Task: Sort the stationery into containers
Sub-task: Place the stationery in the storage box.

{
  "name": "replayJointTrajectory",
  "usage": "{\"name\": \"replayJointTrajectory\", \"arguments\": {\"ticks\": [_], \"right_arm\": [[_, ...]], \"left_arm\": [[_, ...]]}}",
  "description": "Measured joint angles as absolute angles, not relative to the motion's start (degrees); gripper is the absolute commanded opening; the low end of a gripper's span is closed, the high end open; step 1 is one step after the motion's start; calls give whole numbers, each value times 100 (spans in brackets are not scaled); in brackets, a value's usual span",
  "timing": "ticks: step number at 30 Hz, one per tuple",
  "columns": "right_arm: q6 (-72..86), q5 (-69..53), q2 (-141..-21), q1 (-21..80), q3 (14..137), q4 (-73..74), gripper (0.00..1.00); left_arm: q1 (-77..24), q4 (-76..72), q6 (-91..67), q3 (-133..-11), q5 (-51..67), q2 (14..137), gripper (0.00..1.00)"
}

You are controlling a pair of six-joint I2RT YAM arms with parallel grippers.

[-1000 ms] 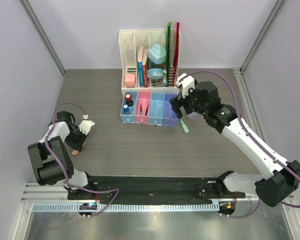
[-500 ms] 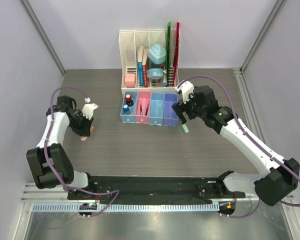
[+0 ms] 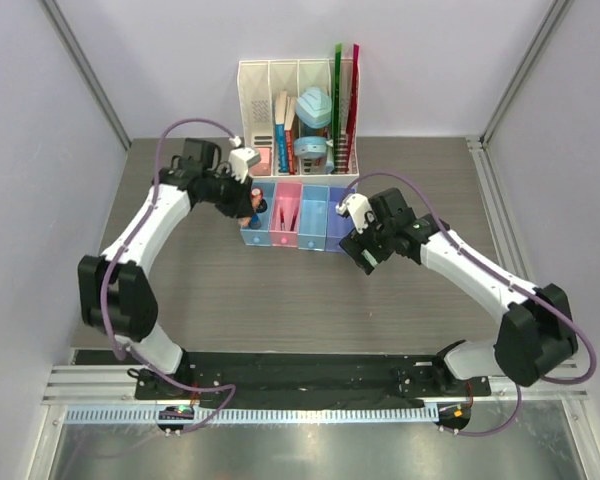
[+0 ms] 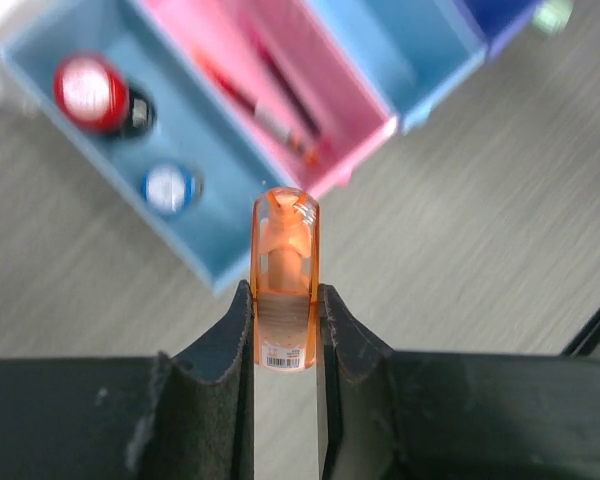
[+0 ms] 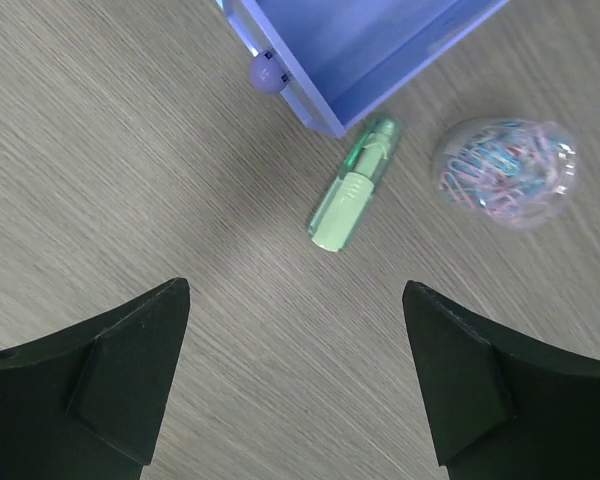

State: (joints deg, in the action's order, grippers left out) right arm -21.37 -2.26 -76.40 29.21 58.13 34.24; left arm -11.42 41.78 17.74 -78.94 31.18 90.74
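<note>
As the left hand point(image 4: 282, 330) grips an orange piece point(image 4: 285, 270), tip pointing ahead, blue bin point(image 4: 100, 150) just beyond, right hand point(image 5: 295, 290) open.

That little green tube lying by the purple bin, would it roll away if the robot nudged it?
Probably, sideways: the green tube looks round and smooth, lying flat on the table. It seems rigid plastic, so it should keep shape when pinched, though its glossy skin may slip. Likely light too, being small.

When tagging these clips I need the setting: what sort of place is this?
Probably a robot test cell: two arms bolted to a table, plain walls close around it, and a rack and bins set out.
</note>
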Motion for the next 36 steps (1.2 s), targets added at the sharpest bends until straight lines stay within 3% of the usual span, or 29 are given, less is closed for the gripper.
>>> {"name": "replayJointTrajectory", "arguments": {"ticks": [6,14,27,33,36], "right_arm": [[-2154,-355,-8427,2880,5782,3173,89],[-2154,-548,-9115,2523,5741,2751,79],[-2235,-794,-9671,2008,5743,2335,69],[-2246,-873,-9714,2012,5743,2226,55],[-2241,-875,-9760,2012,5743,2156,54]], "left_arm": [[-1577,3610,888,-9236,3197,10328,0],[-1734,3238,183,-10018,3194,11384,0],[-1890,3144,-156,-10112,2954,11922,0],[-1933,3144,-250,-10125,2936,11977,0],[-1999,3133,-311,-10169,2976,11977,0]]}}
